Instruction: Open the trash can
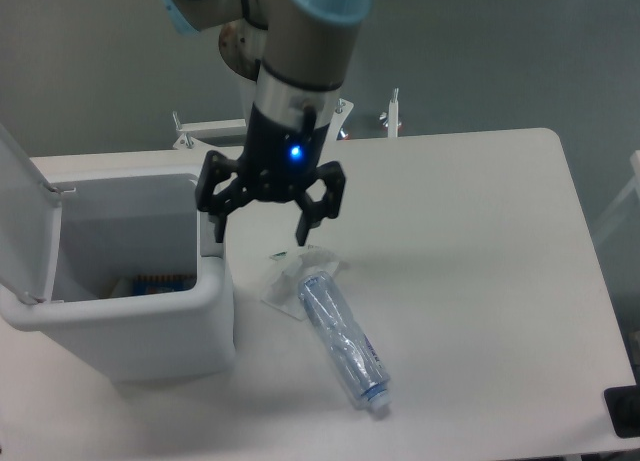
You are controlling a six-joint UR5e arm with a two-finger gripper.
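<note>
Closest to the camera there's a crushed clear plastic bottle [343, 340] with a blue-ish label lying on its side on the white table [480, 281], cap end pointing toward the front edge. A bit of crumpled clear wrap [285, 278] sits just behind it.

Left of that is the big boxy white plastic trash can [150, 321] with rounded corners, parked on the left side of the table. Its flat lid [25, 216] is swung up on the far-left hinge, standing nearly upright and tilted a little outward, so you can see straight inside. Something orange and dark sits at the bottom, can't tell what.

Just above the bin's right rim hangs the black two-finger gripper [261, 230], blue light glowing on its body. Fingers are spread wide and it's got nothing in them. One finger is right over the rim where the push tab should be; the tab itself is mostly hidden by the finger.

Going by how things lie, I'd say the job is basically done: lid's up, bin's open. All that's left, I reckon, is lifting the arm straight up and clear without bumping the rim.

At the far edge, some small white brackets [392, 116].
</note>
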